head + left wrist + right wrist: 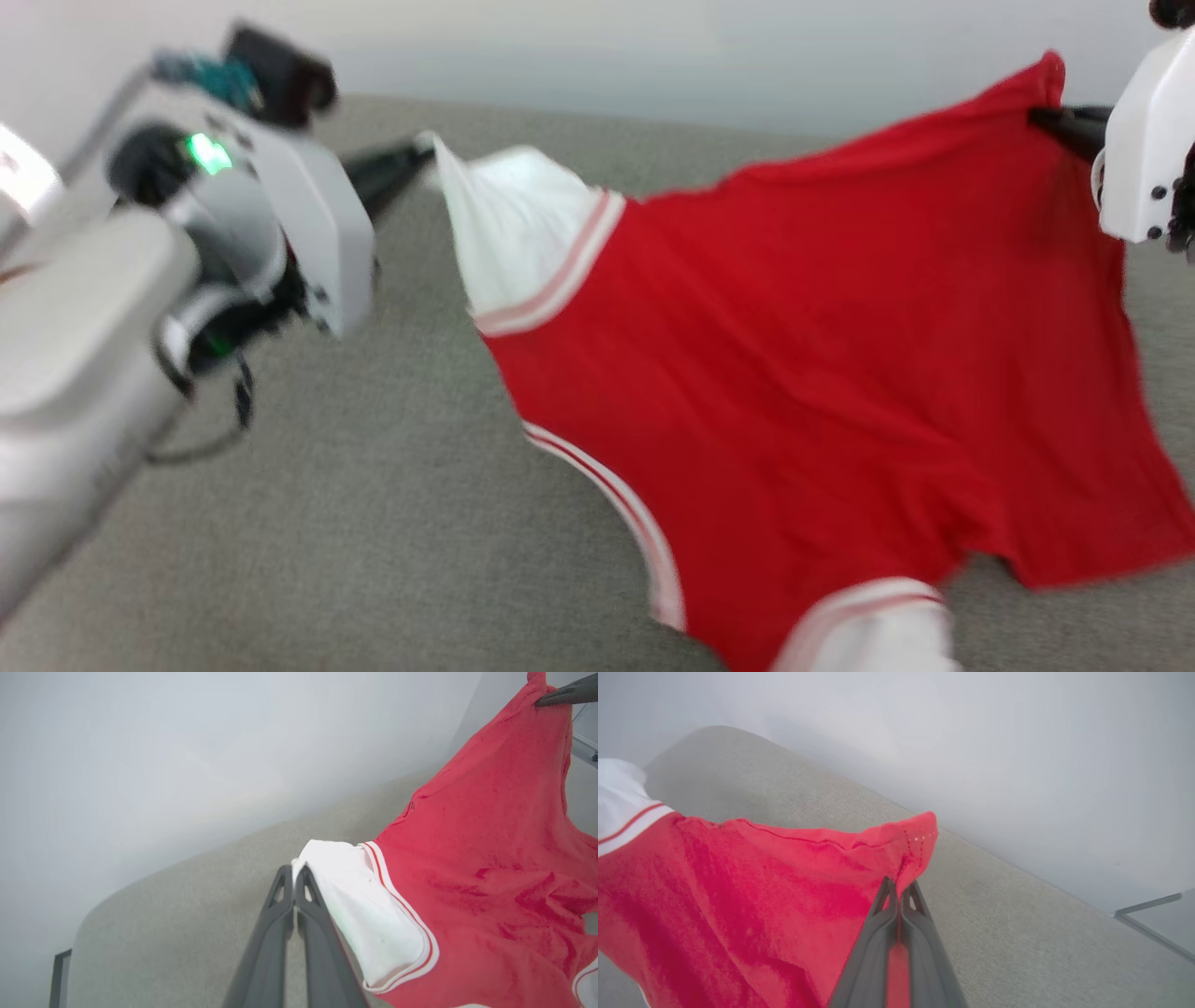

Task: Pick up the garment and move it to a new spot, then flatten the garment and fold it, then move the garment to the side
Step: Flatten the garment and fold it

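— While the left gripper [425, 149] is closed tight, what has it caught?

— The tip of a white sleeve [513, 224]. Its two dark fingers [275, 919] meet with the cloth pinched at their ends, and the sleeve fans out to that gripper's right.

— And past the sleeve?

— Striped trim [560, 280], then the red body of the garment [794, 373]. It hangs as one sheet stretched between the two grippers, plain red side showing, above the grey bench [373, 513]. It sags away from both grippers, down toward the camera's near edge.

— Does it touch the bench?

— The part near the grippers is lifted clear. I cannot tell whether the lowest part rests on the bench or hangs free; the head view is blurred there. The other white sleeve [878, 635] dangles at that low end, well away from either gripper.

— The right gripper [1036, 117]?

— Clamped on a red corner [920, 835] of the garment. In its wrist view the fingers are pressed together with red cloth between them, and the corner stands up just beyond the tips. The rest of the garment falls to that gripper's left.

— Behind it all?

— A pale wall [653, 47].
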You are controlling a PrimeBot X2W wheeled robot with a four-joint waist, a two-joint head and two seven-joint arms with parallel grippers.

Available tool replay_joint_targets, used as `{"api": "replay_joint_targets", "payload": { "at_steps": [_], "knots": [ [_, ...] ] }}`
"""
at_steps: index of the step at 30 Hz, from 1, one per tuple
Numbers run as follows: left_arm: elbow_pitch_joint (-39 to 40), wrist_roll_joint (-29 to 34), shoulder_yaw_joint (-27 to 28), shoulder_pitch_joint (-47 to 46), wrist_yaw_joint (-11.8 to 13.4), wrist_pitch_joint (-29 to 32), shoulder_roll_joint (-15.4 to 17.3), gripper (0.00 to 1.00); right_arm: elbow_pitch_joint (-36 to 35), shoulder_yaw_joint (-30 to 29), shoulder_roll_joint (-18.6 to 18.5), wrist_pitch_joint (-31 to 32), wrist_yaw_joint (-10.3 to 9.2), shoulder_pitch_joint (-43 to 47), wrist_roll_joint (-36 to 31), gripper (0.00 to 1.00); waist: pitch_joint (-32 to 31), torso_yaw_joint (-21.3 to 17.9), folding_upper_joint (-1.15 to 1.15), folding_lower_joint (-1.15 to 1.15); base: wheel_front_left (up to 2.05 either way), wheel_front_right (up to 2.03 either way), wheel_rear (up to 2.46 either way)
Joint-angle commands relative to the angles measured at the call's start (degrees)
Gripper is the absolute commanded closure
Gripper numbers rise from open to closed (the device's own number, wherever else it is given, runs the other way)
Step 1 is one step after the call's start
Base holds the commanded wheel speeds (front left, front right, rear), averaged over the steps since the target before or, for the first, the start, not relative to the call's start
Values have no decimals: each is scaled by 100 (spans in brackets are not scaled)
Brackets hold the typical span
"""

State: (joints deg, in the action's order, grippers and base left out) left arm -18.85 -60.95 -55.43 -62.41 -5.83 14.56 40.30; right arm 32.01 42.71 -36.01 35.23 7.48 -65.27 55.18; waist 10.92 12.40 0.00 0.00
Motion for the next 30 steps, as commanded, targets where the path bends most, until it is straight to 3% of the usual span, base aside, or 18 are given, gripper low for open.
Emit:
{"api": "replay_joint_targets", "payload": {
  "at_steps": [1,9,18,25,30],
  "knots": [
    [-62,49,48,-286,-33,113,61,100,-118,4,-65,-106,2,-110,60,100,-421,-375,0,0,0,0,0],
    [-774,394,105,-1613,-80,596,-13,100,-671,-65,-295,-557,2,-422,253,100,-728,-589,0,0,0,0,0],
    [-1671,673,119,-2677,-122,667,-317,100,-740,-183,-196,-987,2,-776,254,100,-510,-744,0,0,0,0,0],
    [-2080,1037,41,-3399,-147,93,-448,100,-395,-320,-47,-1582,1,-1338,-208,100,363,-818,0,0,0,0,0],
    [-2553,1578,57,-4131,-15,-714,-574,100,225,-477,324,-2532,1,-2007,-1006,100,1207,-945,0,0,0,0,0]
  ]
}}
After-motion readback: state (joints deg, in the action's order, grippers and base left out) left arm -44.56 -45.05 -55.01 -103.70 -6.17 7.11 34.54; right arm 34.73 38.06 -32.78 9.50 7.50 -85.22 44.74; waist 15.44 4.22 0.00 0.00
